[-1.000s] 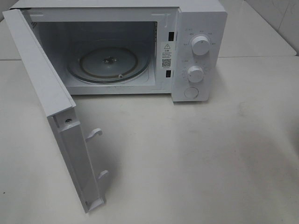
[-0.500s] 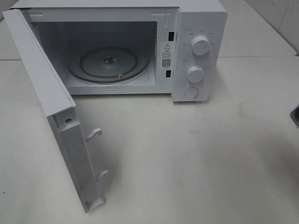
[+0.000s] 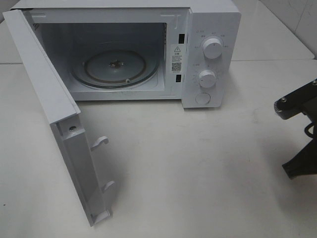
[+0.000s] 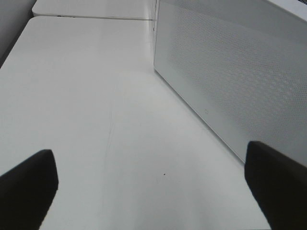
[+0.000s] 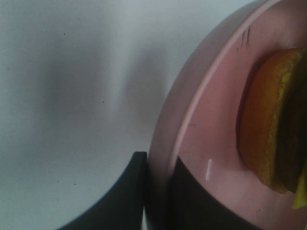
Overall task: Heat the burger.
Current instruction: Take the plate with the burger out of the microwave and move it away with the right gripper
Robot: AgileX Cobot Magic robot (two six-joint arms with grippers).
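The right gripper [image 3: 300, 136] has just come in from the table's right side, pinching the rim of the pink plate [image 5: 192, 129] that carries the burger [image 5: 268, 129]; the microwave [image 3: 148, 49] stands open, and the left gripper [image 4: 144, 191] hangs spread and empty

microwave [image 3: 208, 54] cavity wide open, door [image 3: 54, 119] swung out blocking the left, bare table [image 3: 198, 168] in front

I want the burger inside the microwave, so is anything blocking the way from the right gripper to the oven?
Nothing visible does. The microwave door hangs wide open, the turntable is bare, and the table between is clear. The burger sits on the pink plate clamped in the right gripper.
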